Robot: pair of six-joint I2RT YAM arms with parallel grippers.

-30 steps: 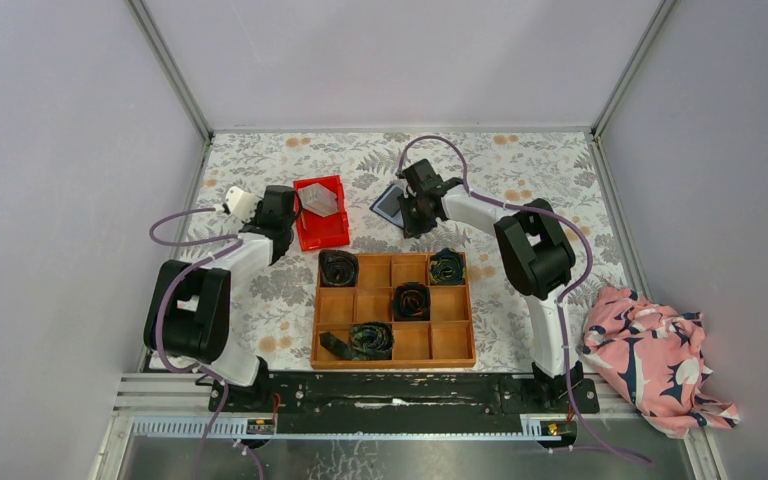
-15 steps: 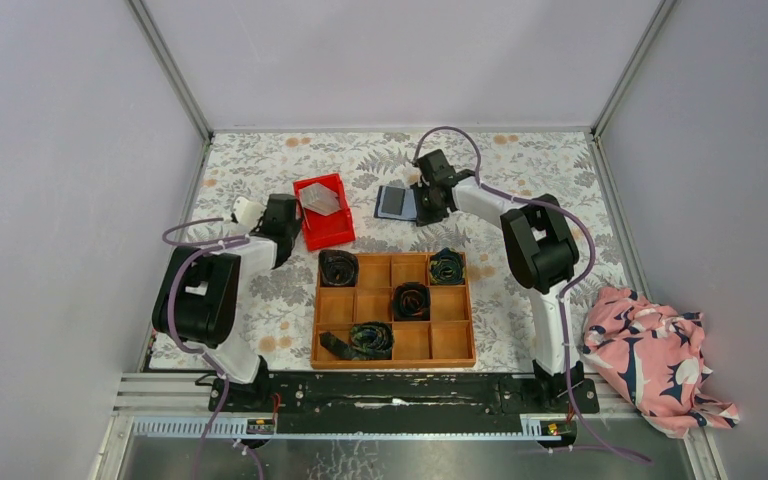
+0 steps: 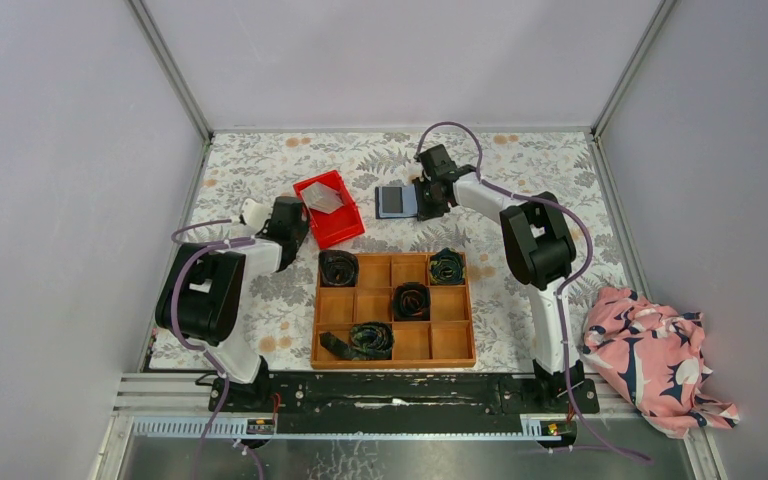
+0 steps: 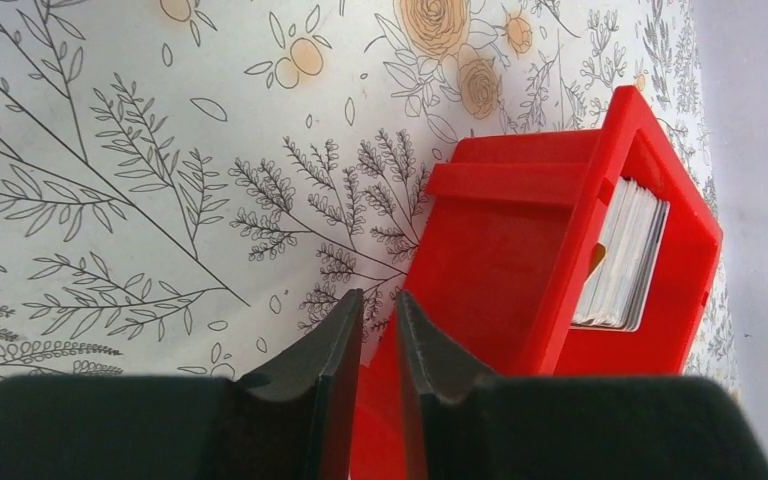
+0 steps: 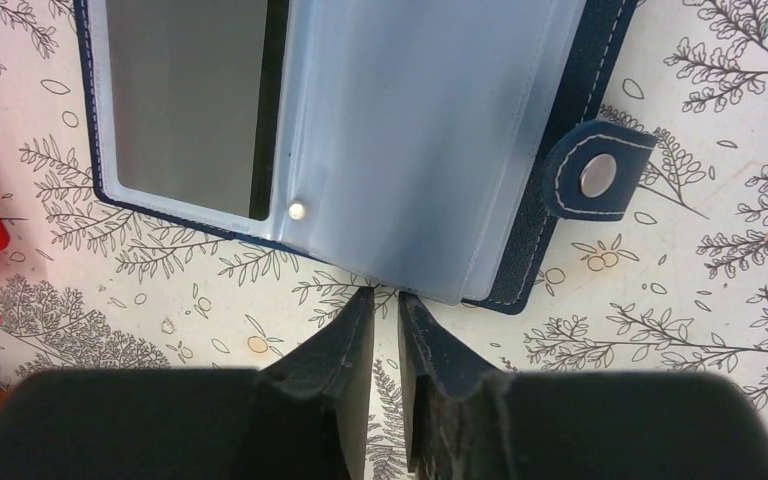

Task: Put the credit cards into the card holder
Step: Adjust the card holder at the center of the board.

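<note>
Credit cards [image 4: 625, 250] stand on edge as a small stack inside the red bin [image 4: 520, 250], left of centre in the top view. They are well apart from the card holder [image 5: 410, 130], which lies opened flat on the counter [image 3: 520, 160] to the right of the bin, its long axis running left to right. The left claw [image 4: 378, 315] is the nearer one to the cards. Its jaws are almost together and appear to pinch the bin's near wall, with red plastic filling the lower part of the slit. The stack sits beyond, toward the right of that wrist view. The right claw [image 5: 385, 300] is at the holder's right end in the top view, jaws a narrow slit apart. Its tips meet the edge of a clear sleeve, and I cannot tell whether they grip it. The snap tab [image 5: 598, 176] lies unfastened beside them. A grey panel with a dark stripe shows through one pocket, possibly a card. Any card likely has to travel rightward from bin to sleeve. The wooden grid tray [image 3: 451, 340], lower centre, holds rolled fabric bundles [image 3: 411, 300] in several compartments.
</note>
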